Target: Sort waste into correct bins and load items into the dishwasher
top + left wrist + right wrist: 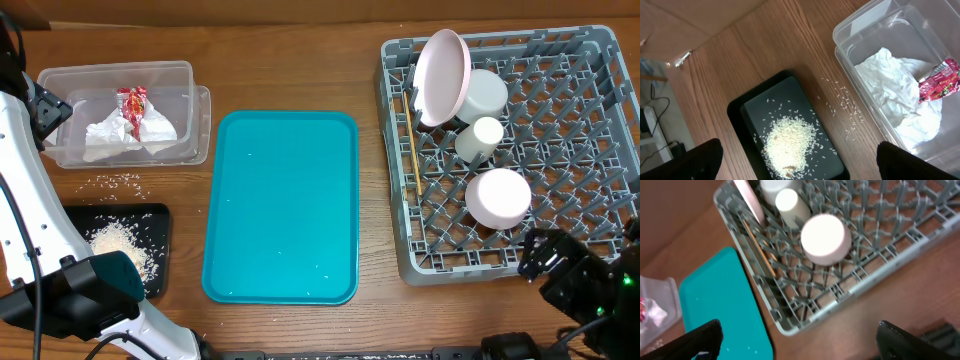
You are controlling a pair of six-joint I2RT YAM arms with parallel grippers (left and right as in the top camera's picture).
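Left wrist view first: we see our left claw (800, 164) spread wide above the wooden bench (755, 45), holding and touching nothing. Our right claw (800, 342) is likewise spread and empty, near the large grey plastic dish rack (810, 311). Whitish rice grains (787, 145) heap in the shallow black rectangular tray (740, 107). The crumpled white paper napkin (890, 85) and red-and-white snack wrapper (940, 80) lie in the clear rectangular plastic tub (900, 30). The wrapper's print is unreadable. A round white cup (825, 237) and thin wooden chopsticks (760, 247) sit in the rack.
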